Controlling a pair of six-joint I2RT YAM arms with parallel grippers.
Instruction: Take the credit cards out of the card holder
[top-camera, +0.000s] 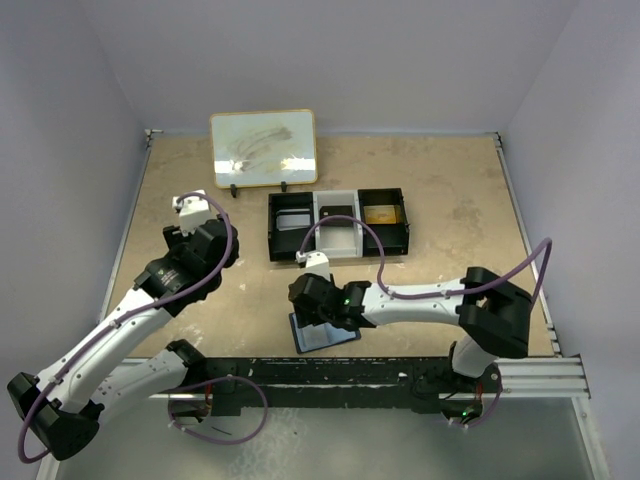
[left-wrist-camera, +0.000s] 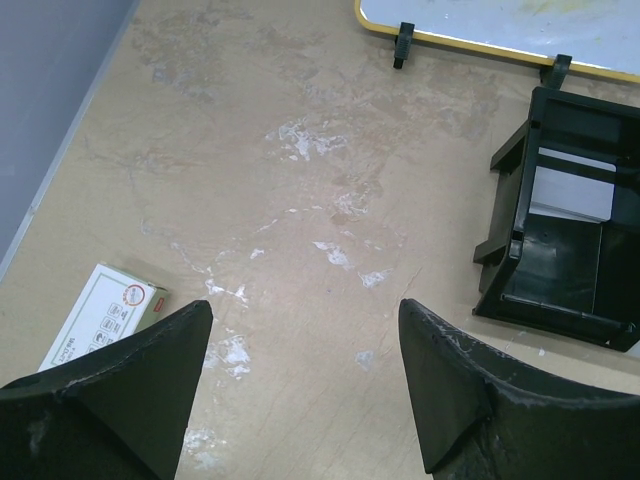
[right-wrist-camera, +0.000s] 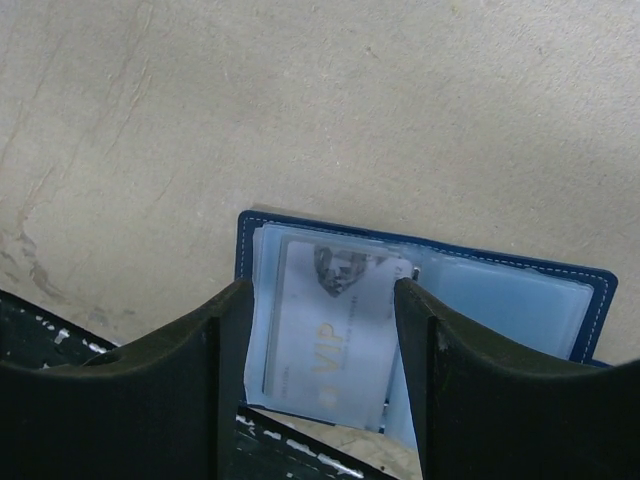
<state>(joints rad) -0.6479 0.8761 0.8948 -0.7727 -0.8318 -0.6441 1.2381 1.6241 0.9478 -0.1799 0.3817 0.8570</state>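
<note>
Pale walls are enclosing a scuffed beige desk (top-camera: 450, 200), where the card holder (right-wrist-camera: 500, 292) is lying open and flat near the front edge, in front of the black tray (top-camera: 272, 225). The right gripper (right-wrist-camera: 320, 310) is hanging low over it with its fingers spread apart, straddling the clear pocket that is showing a card (right-wrist-camera: 330, 270) marked VIP. The left gripper (left-wrist-camera: 305, 320) is hanging over bare desk at the left, spread wider and holding nothing, with a small red-and-white box (left-wrist-camera: 100, 315) lying nearby and a whiteboard (top-camera: 264, 148) standing at the back.
</note>
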